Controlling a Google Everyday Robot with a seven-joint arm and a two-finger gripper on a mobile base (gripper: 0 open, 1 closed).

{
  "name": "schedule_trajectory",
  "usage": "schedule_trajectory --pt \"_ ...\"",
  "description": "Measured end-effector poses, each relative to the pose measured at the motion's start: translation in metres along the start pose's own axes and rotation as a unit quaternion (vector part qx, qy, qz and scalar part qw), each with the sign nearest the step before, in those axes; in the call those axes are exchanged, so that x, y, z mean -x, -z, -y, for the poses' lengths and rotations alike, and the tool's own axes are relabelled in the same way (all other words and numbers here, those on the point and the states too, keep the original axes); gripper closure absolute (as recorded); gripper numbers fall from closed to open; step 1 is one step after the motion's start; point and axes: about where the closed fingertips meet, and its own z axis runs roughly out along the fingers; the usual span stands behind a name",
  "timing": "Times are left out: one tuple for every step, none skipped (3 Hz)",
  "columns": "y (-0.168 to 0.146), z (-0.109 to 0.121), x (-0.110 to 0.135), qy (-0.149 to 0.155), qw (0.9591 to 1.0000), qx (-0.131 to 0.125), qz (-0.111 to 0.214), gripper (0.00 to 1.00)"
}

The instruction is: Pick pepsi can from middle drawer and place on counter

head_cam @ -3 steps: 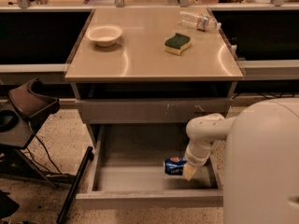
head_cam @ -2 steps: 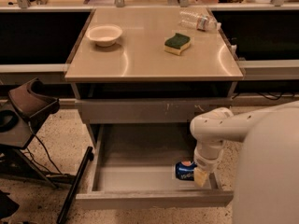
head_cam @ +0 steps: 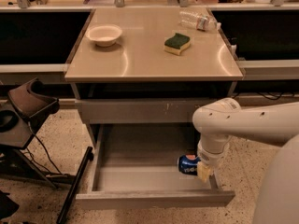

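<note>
Can (head_cam: 187, 164): held in the claw over the open drawer (head_cam: 140, 178), near the front right corner.
Claw (head_cam: 204, 171): over the drawer, at the right end of the can; closed on it.
Surface (head_cam: 140, 55): carries no can yet.
Done: the reach and the grasp.
Left: rest of the lift, carry, set down.

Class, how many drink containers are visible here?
2: the pepsi can held in the pincer over the middle drawer, and a clear bottle lying at the back right of the counter. Others may be hidden.
</note>
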Motion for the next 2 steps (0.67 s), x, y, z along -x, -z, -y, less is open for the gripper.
schedule_trajectory --pt "0.032 0.0 0.002 -0.007 0.9998 -0.018 0.0 1.0" --pt "0.147 0.01 0.02 -0.049 0.995 -0.08 0.035 1.0"
